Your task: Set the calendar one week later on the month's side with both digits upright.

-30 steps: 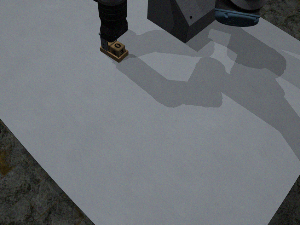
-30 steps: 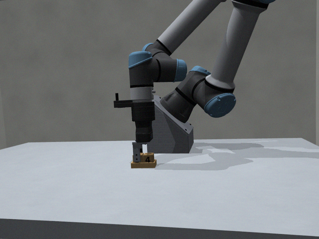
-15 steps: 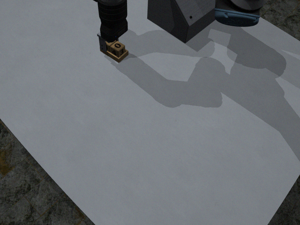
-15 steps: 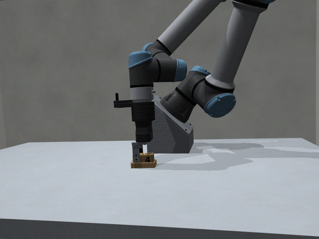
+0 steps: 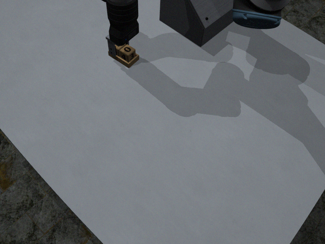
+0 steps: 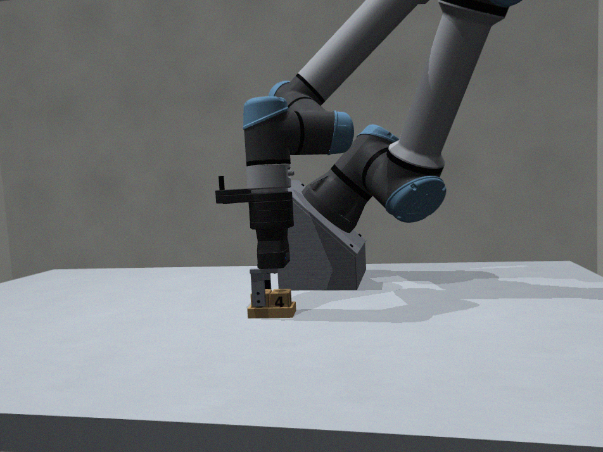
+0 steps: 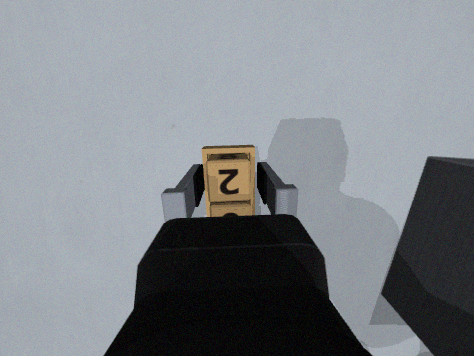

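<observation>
The wooden tray [image 5: 126, 64] [image 6: 271, 313] [image 7: 229, 148] stands flat on the table. Two cubes stand in it side by side. The cube with 0 on top [image 5: 127, 49] [image 6: 279, 298] shows an upright 4 on its long-side face in the exterior view, and a 3 on its end face in the top view. The other cube [image 5: 117, 48] [image 7: 245, 190] has a 2 on top, upside down in the wrist view; its side faces are mostly hidden. My gripper [image 5: 119, 50] [image 6: 263, 294] [image 7: 230, 175] is open, with its fingers on both sides of the 2 cube and gaps visible in the wrist view. The month's name is not visible.
The grey robot pedestal [image 5: 183, 23] [image 6: 316, 257] [image 7: 435, 240] stands on the white table [image 5: 157, 157] [image 6: 292, 370] behind and to the right of the tray in the exterior view. Arm shadows lie across the table beside the tray.
</observation>
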Robot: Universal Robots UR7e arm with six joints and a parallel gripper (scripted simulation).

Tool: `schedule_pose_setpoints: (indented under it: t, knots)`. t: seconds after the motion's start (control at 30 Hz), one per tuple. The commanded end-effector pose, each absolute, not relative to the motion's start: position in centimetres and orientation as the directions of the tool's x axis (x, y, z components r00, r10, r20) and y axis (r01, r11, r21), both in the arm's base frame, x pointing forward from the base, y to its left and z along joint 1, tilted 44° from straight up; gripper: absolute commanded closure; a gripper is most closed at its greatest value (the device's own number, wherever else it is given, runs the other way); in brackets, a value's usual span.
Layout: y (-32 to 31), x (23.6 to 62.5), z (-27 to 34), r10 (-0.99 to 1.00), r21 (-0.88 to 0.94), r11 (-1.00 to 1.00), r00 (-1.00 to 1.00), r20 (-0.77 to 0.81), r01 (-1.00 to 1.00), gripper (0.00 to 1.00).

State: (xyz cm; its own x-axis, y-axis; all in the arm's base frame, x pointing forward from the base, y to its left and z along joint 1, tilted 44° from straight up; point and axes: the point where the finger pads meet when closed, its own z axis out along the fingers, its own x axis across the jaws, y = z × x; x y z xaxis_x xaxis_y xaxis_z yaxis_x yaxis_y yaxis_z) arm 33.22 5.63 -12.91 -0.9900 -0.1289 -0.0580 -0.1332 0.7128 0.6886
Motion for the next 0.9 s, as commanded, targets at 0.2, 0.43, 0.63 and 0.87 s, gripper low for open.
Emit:
schedule_pose_setpoints:
  t: [0.2,0.43,0.63,0.87]
  knots:
    - [3.0,33.6,-10.4,-0.127,0.684,0.717,-0.990,-0.063,-0.135,0.10]
    - [0.5,33.8,-7.8,-0.127,0.684,0.717,-0.990,-0.063,-0.135,0.10]
    - [-0.6,33.8,-6.7,-0.127,0.684,0.717,-0.990,-0.063,-0.135,0.10]
    - [-0.8,33.8,-6.4,-0.127,0.684,0.717,-0.990,-0.063,-0.135,0.00]
